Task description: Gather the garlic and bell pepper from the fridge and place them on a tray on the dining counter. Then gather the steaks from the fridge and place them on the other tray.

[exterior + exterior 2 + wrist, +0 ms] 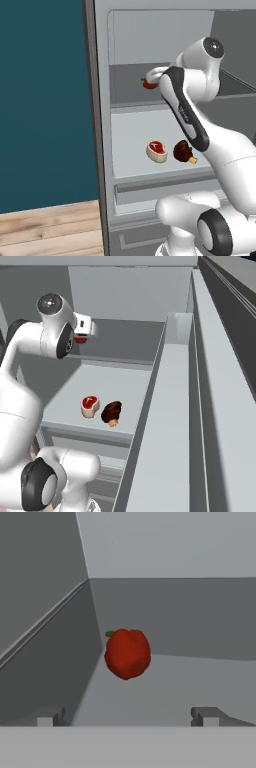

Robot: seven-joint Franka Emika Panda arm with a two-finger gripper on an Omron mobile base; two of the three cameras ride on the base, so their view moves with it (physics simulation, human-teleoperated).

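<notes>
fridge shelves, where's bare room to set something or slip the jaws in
Upper shelf: bare to the right of the bell pepper; the pepper sits close to the left wall. Lower shelf: bare at the back and left; crowded near the front, where the raw steak and brown steak lie side by side.

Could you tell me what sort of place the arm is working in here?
Most likely the inside of an open kitchen fridge: pale grey shelves, a bell pepper on the upper one, and two steaks on the shelf below. The pincer stands open before the pepper.
</notes>
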